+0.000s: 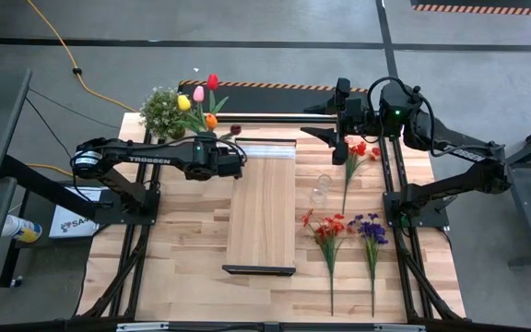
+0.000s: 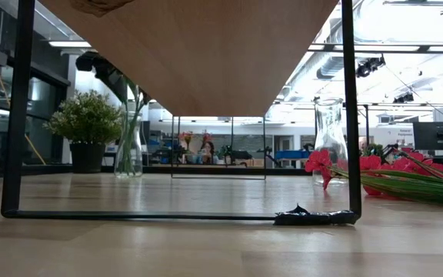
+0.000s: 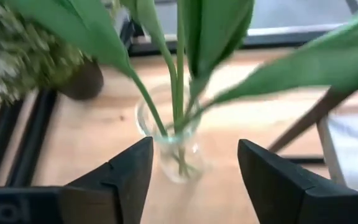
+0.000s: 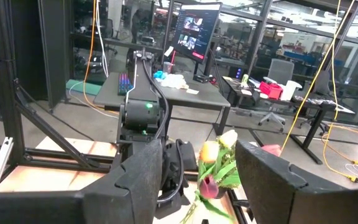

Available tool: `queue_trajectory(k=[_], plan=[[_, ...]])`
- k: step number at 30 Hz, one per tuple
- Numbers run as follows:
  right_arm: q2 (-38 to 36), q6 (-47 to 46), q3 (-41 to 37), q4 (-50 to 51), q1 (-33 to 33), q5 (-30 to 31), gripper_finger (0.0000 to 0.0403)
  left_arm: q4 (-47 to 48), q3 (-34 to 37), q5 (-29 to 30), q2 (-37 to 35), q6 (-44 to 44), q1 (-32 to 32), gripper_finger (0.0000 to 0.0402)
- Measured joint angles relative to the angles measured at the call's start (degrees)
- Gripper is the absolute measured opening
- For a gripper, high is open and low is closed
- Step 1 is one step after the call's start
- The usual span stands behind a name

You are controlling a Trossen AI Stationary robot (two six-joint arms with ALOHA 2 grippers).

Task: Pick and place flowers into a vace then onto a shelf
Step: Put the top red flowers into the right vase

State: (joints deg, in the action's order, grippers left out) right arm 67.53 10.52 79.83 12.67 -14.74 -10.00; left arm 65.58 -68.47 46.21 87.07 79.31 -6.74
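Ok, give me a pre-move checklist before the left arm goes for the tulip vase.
1. Left gripper open: ok, its fingers stand apart with nothing between them.
2. Gripper lined up with the tulip vase: ok, the vase sits ahead of the gap in the left wrist view.
3. Vase upright with tulips in it: ok.
4. Potted plant out of the way: cannot tell, it stands close beside the vase.
5. Shelf top free for the vase: ok.
6. Right gripper out of the way: ok, raised just right of the table's middle.
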Motion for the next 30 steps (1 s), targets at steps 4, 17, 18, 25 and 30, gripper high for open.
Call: queue_trajectory(k=[4, 17, 18, 25, 30], plan=[[0.0, 0.0, 0.0, 0.0, 0.0, 0.0, 0.0194, 0.2, -0.1, -5.7, 0.0, 0.0, 0.0, 0.0285], [0.0, -0.2, 0.0, 1.7, 0.0, 0.0, 0.0194, 3.3, -1.2, -12.5, 0.0, 0.7, 0.0, 0.0263], [0.0, -0.2, 0.0, 1.8, 0.0, 0.0, 0.0194, 4.1, -2.1, -12.5, 0.0, 0.7, 0.0, 0.0258], [0.0, -0.2, 0.0, 1.8, 0.0, 0.1, 0.0194, 9.0, -9.2, -13.2, 0.0, -2.0, 1.4, 0.0228], [0.0, -0.1, 0.0, 1.9, 0.0, 0.2, 0.0194, 10.8, -14.4, -17.6, 0.0, -5.0, 4.8, 0.0216]])
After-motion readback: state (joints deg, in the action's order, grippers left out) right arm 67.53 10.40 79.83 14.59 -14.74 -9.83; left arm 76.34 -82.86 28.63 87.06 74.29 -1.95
